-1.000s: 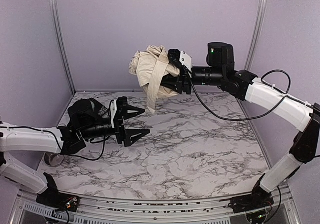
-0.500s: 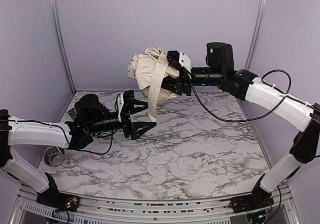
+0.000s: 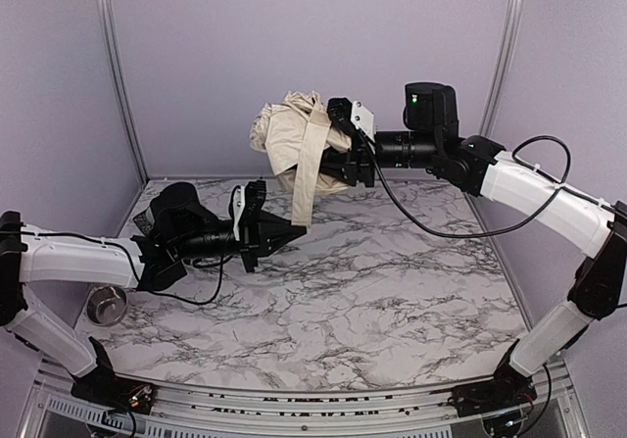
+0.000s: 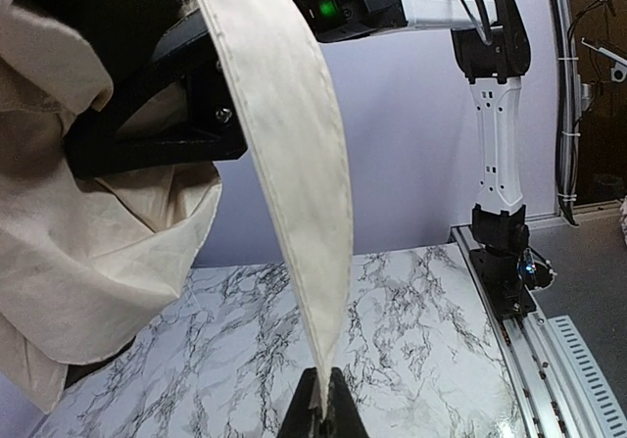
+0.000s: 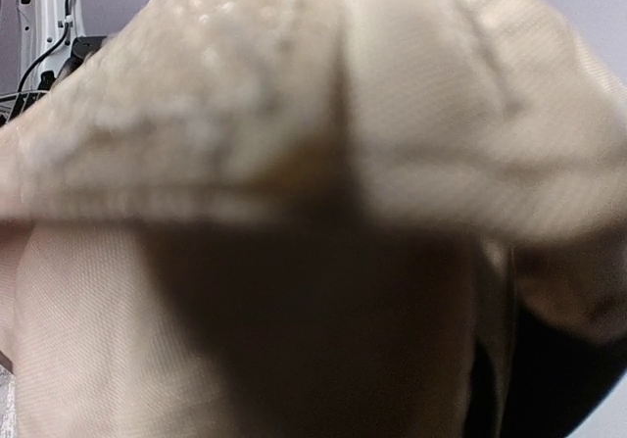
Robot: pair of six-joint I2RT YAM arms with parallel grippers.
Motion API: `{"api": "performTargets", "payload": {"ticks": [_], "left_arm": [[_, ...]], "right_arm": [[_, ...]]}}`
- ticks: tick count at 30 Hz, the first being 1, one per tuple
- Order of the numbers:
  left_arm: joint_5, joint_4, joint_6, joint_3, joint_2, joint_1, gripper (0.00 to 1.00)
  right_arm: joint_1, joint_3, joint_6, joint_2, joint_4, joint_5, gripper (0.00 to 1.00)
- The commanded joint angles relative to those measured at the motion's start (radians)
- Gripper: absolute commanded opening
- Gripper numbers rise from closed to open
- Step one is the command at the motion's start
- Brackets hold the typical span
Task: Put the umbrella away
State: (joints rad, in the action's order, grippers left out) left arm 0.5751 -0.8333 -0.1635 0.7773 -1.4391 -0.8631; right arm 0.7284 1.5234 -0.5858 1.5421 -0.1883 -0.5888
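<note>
Jaws of the left gripper (image 3: 292, 228), wide apart and short of the cloth a second ago, have moved in and shut fully on the bottom tip of the closure strap (image 3: 308, 178) hanging from the umbrella (image 3: 284, 129); my judgement is that wrapping and fastening can now start. Right gripper (image 3: 338, 144) is clamped partway closed on the bunched cream canopy, holding it in the air over the back of the table (image 3: 392, 281). Bundle juts left from those jaws, long axis roughly level, strap dropping almost plumb; shaft and handle hidden.
</note>
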Motion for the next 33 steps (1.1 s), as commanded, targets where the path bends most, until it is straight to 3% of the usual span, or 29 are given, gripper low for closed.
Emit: {"api": "performTargets", "payload": {"ticks": [1,5,10,15,19,21,26,30,33], "left_arm": [[-0.036,-0.024,-0.008,-0.037,0.048,0.001,0.00],[-0.081,0.010,-0.039,-0.133,0.106,0.032,0.00],[-0.137,0.188,-0.165,-0.162,0.127,0.049,0.00],[-0.127,0.228,-0.201,-0.146,0.080,0.105,0.00],[-0.052,0.236,-0.214,-0.066,-0.019,0.114,0.00],[-0.030,0.236,-0.222,-0.014,-0.052,0.109,0.00],[-0.082,0.287,-0.246,0.023,-0.067,0.108,0.00],[-0.153,0.444,-0.234,-0.007,-0.067,0.108,0.00],[-0.256,0.533,-0.233,-0.038,-0.087,0.108,0.00]], "right_arm": [[-0.021,0.042,0.063,-0.064,0.075,0.022,0.00],[-0.080,0.043,0.139,-0.101,0.089,0.052,0.00],[-0.194,0.041,0.265,-0.150,0.154,0.043,0.00],[-0.210,0.072,0.321,-0.158,0.172,-0.085,0.00],[-0.200,0.070,0.417,-0.154,0.238,-0.244,0.00],[-0.170,0.062,0.416,-0.150,0.221,-0.254,0.00],[-0.163,-0.209,0.523,-0.201,0.270,-0.100,0.00],[-0.173,-0.549,0.707,-0.178,0.529,0.034,0.00],[-0.173,-0.663,0.806,-0.048,0.751,0.111,0.00]]}}
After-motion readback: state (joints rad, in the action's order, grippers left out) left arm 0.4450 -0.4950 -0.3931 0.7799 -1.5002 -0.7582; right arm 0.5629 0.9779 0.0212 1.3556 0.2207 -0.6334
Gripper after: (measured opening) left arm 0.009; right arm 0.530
